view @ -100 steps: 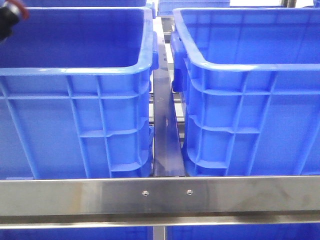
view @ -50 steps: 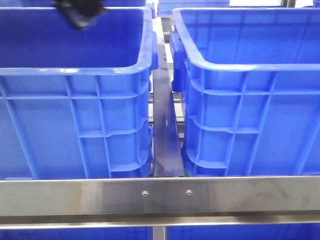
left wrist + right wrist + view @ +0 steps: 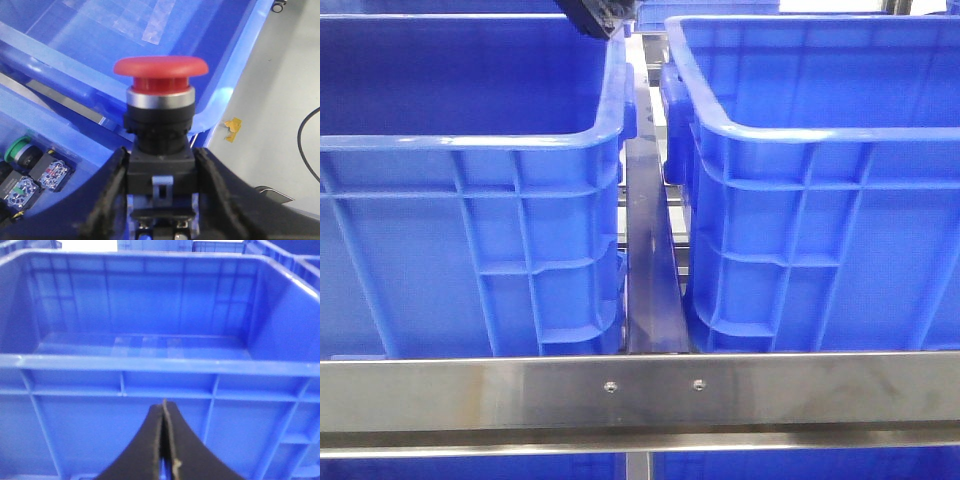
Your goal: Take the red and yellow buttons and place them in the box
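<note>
- Left wrist view: left gripper (image 3: 161, 200) clamped on the black base of the red button (image 3: 160, 74), cap up, held in the air
- Under the button, the rims of two blue crates and a gap between them; down in the near one, a green button (image 3: 16, 149) and small switch blocks (image 3: 50, 171)
- Front view: dark bit of the left arm (image 3: 600, 17) over the far right corner of the left crate (image 3: 470, 150), beside the right crate (image 3: 820, 140)
- Right wrist view: right gripper (image 3: 164, 440) pinched together, holding nothing, in front of a crate wall (image 3: 150, 385); floor inside looks bare
- Red button picked up but not yet dropped in the box
- No yellow button seen anywhere; likely left to fetch
</note>
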Controlling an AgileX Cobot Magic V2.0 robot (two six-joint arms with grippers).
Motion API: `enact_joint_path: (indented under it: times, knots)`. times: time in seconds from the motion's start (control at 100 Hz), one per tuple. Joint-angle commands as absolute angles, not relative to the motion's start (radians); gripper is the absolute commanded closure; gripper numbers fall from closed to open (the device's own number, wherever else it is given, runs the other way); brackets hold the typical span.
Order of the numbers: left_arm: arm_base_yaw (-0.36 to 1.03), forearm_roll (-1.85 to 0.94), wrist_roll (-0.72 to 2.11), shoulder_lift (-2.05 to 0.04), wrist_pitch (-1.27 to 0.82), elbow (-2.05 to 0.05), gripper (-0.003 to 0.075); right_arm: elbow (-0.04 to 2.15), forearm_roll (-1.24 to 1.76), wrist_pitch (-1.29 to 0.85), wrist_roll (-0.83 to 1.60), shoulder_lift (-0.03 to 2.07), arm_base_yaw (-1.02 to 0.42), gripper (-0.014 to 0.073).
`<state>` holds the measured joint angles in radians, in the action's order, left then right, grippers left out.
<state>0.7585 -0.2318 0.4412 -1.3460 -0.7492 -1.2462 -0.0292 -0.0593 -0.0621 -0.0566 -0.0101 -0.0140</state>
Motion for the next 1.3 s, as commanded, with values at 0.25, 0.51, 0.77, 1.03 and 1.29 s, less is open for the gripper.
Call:
enact_joint_path:
  times: [0.25, 0.51, 0.77, 1.03, 1.29]
  knots:
    - [0.766, -0.255, 0.442, -1.317, -0.68, -1.277, 0.0511, 0.171, -0.07, -0.209, -0.058, -0.002, -0.013, 0.0664]
    - [0.766, -0.255, 0.442, -1.317, -0.68, -1.277, 0.0511, 0.383, -0.071, -0.454, -0.038, 0.195, -0.013, 0.0659]
    - [0.766, -0.255, 0.442, -1.317, -0.68, -1.277, 0.0511, 0.599, -0.06, -0.597, -0.038, 0.45, -0.013, 0.0283]
    - [0.766, -0.255, 0.442, -1.317, -0.68, -1.277, 0.0511, 0.79, 0.114, -0.725, -0.038, 0.66, -0.013, -0.0017]
    - [0.766, -0.255, 0.442, -1.317, -0.68, -1.277, 0.0511, 0.922, 0.664, -0.807, 0.193, 0.806, -0.013, -0.0017]
